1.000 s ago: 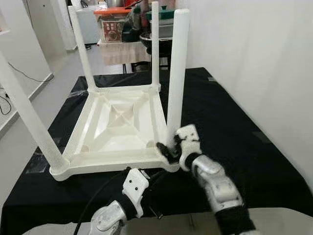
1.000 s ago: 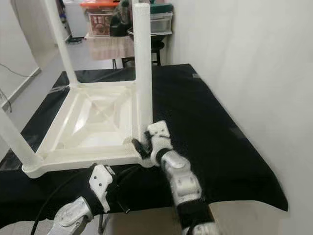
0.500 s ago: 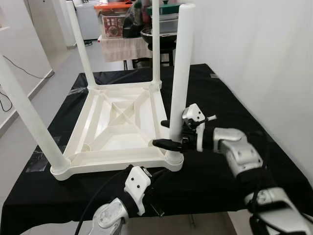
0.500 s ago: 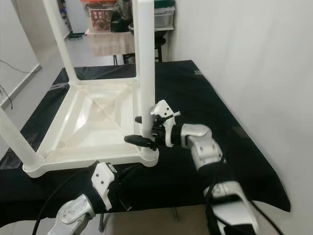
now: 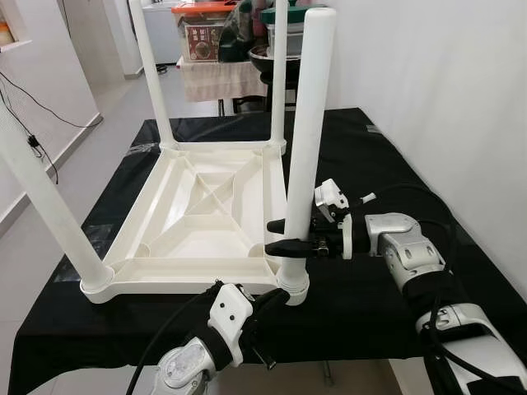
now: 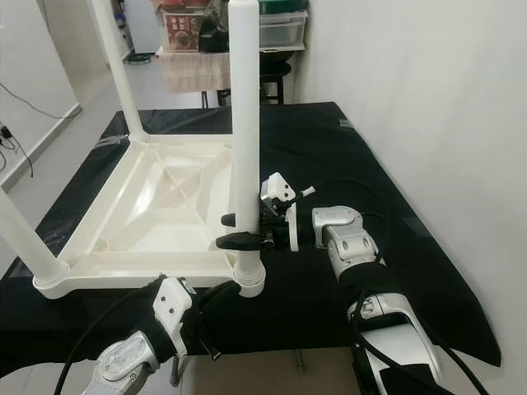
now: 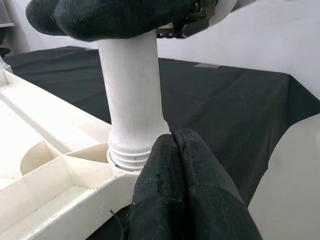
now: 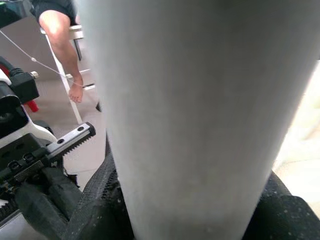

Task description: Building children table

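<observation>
You have a white plastic children's table (image 5: 206,222) lying upside down on the black-covered tabletop (image 5: 387,164), its ribbed underside facing up. Four round white legs stand upright at its corners. The near right leg (image 5: 306,123) sits in its corner socket, threaded collar visible at the base.

I see the upturned table (image 5: 206,218) on the cloth-covered worktop (image 5: 387,173), legs upward. My right gripper (image 5: 284,236) straddles the near-right leg (image 5: 306,123) just above its socket; my left gripper (image 7: 185,195) sits before that corner, below the table's near edge.
</observation>
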Available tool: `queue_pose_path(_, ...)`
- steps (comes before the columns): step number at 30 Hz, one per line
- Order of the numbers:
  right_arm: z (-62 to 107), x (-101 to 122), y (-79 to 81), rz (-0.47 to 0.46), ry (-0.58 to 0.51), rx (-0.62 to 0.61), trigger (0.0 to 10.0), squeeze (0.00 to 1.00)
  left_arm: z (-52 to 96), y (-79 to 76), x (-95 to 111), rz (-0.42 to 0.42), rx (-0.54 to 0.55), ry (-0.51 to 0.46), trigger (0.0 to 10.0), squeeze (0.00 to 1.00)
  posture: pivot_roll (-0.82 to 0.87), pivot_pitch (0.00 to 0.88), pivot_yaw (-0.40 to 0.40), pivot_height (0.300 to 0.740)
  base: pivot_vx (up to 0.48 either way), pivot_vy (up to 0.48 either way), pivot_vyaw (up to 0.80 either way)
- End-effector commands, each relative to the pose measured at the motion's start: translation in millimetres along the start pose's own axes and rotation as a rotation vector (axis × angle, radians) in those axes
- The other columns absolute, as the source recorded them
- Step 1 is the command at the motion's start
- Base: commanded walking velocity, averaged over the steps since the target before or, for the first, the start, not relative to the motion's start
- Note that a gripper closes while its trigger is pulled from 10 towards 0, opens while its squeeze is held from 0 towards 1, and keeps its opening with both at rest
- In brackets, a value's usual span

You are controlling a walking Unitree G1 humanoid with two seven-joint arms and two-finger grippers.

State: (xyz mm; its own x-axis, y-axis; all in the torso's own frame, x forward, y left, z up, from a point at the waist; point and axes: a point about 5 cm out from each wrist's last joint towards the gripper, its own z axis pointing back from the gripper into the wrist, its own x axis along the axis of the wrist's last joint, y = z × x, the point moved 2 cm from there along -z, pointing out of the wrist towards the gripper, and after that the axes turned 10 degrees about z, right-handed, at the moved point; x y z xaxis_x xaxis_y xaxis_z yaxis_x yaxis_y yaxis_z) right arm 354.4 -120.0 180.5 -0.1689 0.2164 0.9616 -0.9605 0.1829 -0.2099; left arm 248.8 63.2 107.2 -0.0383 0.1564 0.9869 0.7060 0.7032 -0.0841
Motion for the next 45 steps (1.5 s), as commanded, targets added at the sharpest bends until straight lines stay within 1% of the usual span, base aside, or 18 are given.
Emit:
queue_pose_path(1, -0.8, -14.2, 1.8, -0.033, 0.042, -0.066, 0.0, 0.0, -0.4, -0.8, -2.4, 0.009, -0.006, 0.015, 10.0, 0.0, 0.0, 0.0, -0.02, 0.74, 0.0, 0.0, 0.0)
queue_pose_path(3, -14.0, -46.1, 12.2, -0.157, 0.144, -0.393, 0.0, 0.0, 1.1, -0.3, -0.5, 0.014, 0.002, 0.007, 10.0, 0.0, 0.0, 0.0, -0.032, 0.74, 0.0, 0.0, 0.0)
queue_pose_path(4, -14.0, -46.1, 12.2, -0.157, 0.144, -0.393, 0.0, 0.0, 1.1, -0.3, -0.5, 0.014, 0.002, 0.007, 10.0, 0.0, 0.0, 0.0, -0.032, 0.74, 0.0, 0.0, 0.0)
queue_pose_path(5, -15.9, -70.5, 22.2, -0.278, 0.226, -0.684, 0.0, 0.0, 1.4, 1.2, 1.6, 0.013, 0.005, 0.0, 10.0, 0.0, 0.0, 0.0, -0.022, 0.74, 0.0, 0.0, 0.0)
queue_pose_path(8, -23.2, -97.9, 49.6, -0.402, 0.318, -0.919, 0.0, 0.0, -0.1, 3.5, -0.3, -0.011, -0.005, 0.015, 10.0, 0.0, -0.03, 0.0, 0.024, 0.74, 0.0, 0.0, 0.0)
queue_pose_path(13, -34.9, -80.9, 36.0, -0.352, 0.268, -0.896, 0.0, 0.0, -1.0, 5.6, -5.1, -0.016, -0.025, 0.041, 10.0, 0.0, -0.02, 0.0, 0.015, 0.74, 0.0, 0.0, 0.0)
queue_pose_path(15, -42.9, -64.8, 21.9, -0.323, 0.219, -0.852, 10.0, 0.0, -1.7, 5.8, -5.4, -0.01, -0.03, 0.042, 10.0, 0.0, -0.01, 0.0, 0.015, 0.74, 0.0, 0.0, 0.0)
queue_pose_path(19, -49.8, -43.1, 7.6, -0.268, 0.124, -0.753, 10.0, 0.0, -1.9, 8.3, -5.4, -0.016, -0.01, 0.037, 10.0, 0.0, -0.01, 0.0, 0.008, 0.74, 0.0, 0.0, 0.0)
queue_pose_path(20, -50.8, -33.8, 6.1, -0.253, 0.084, -0.691, 10.0, 1.0, -2.1, 8.5, -4.9, -0.011, -0.008, 0.034, 10.0, 0.0, -0.01, 0.0, 0.006, 0.74, 0.0, 0.0, 0.0)
queue_pose_path(24, -48.5, -7.0, 9.7, -0.119, -0.023, -0.404, 10.0, 1.0, -3.5, 7.9, -3.0, -0.002, -0.01, 0.025, 10.0, 0.0, -0.01, 0.0, 0.002, 0.74, 0.0, 0.0, 0.0)
queue_pose_path(27, -44.6, 0.1, 11.5, -0.07, -0.041, -0.362, 10.0, 1.0, -3.9, 8.3, -2.4, 0.002, -0.009, 0.022, 10.0, 0.0, -0.01, 0.0, 0.002, 0.74, 0.0, 0.0, 0.0)
queue_pose_path(28, -39.1, 7.4, 14.3, -0.031, -0.069, -0.292, 10.0, 0.61, -4.0, 8.3, -2.2, 0.006, -0.009, 0.021, 10.0, 0.0, -0.01, 0.0, 0.0, 0.74, 0.0, 0.0, 0.0)
queue_pose_path(31, -39.1, 7.4, 14.3, -0.031, -0.069, -0.292, 10.0, 0.61, -4.0, 8.3, -2.2, 0.006, -0.009, 0.021, 10.0, 0.0, -0.01, 0.0, 0.0, 0.74, 0.0, 0.0, 0.0)
queue_pose_path(32, -34.0, 11.2, 18.7, 0.009, -0.076, -0.182, 10.0, 0.0, -3.5, 8.1, -3.2, 0.005, -0.007, 0.022, 10.0, 0.0, 0.0, 0.0, -0.004, 0.74, 0.0, 0.0, 0.0)
queue_pose_path(35, -31.0, 10.7, 21.0, 0.021, -0.065, -0.009, 10.0, 0.0, -1.9, 6.7, -6.0, -0.004, -0.009, 0.032, 10.0, 0.0, 0.01, 0.0, -0.004, 0.74, 0.0, 0.0, 0.0)
queue_pose_path(43, -32.3, 5.9, 18.7, 0.008, -0.042, 0.076, 10.0, 0.0, -1.5, 3.8, -5.1, -0.006, -0.019, 0.032, 10.0, 0.0, 0.02, 0.0, -0.009, 0.74, 0.0, 0.0, 0.0)
queue_pose_path(44, -32.7, 5.3, 18.9, 0.001, -0.044, 0.092, 7.5, 0.0, -2.0, 3.7, -4.6, -0.006, -0.02, 0.03, 10.0, 0.0, 0.02, 0.0, -0.011, 0.74, 0.0, 0.0, 0.0)
queue_pose_path(45, -31.7, 5.9, 19.2, -0.012, -0.059, 0.108, 0.0, 0.0, -3.3, 4.3, -4.0, -0.002, -0.019, 0.027, 10.0, 0.0, 0.01, 0.0, -0.003, 0.74, 0.0, 0.0, 0.0)
